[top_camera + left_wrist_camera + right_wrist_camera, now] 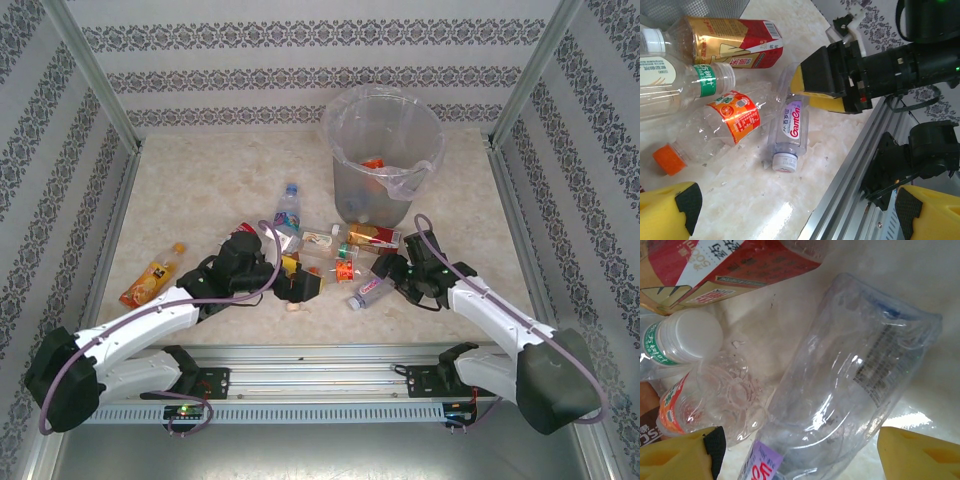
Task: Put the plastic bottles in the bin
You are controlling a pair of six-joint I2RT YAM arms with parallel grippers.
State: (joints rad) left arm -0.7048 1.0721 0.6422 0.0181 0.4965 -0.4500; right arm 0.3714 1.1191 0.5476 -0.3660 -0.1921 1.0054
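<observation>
Purple-label bottle point(367, 292): clear, on its side on the table point(200, 190), on the near side of the bin point(385, 185), with its cap end turned away from it.
Other bottles: an orange-label bottle point(732, 117), a green-label bottle point(685, 82) and a red-and-gold bottle point(735, 42) lie heaped between the purple-label bottle and the bin. A blue-capped bottle point(288, 208) sits just left of the bin. An orange juice bottle point(152, 278) lies much farther left of it.
Bin: grey, upright, lined with a clear bag, with something orange lying inside.
Right claw point(800, 455): fingers apart, one on each side of the purple-label bottle's body, not squeezed onto it.
Left claw point(800, 215): spread wide with nothing between the fingers, well above the table, farther from the bin than the heap.
Table: pale marbled top.
</observation>
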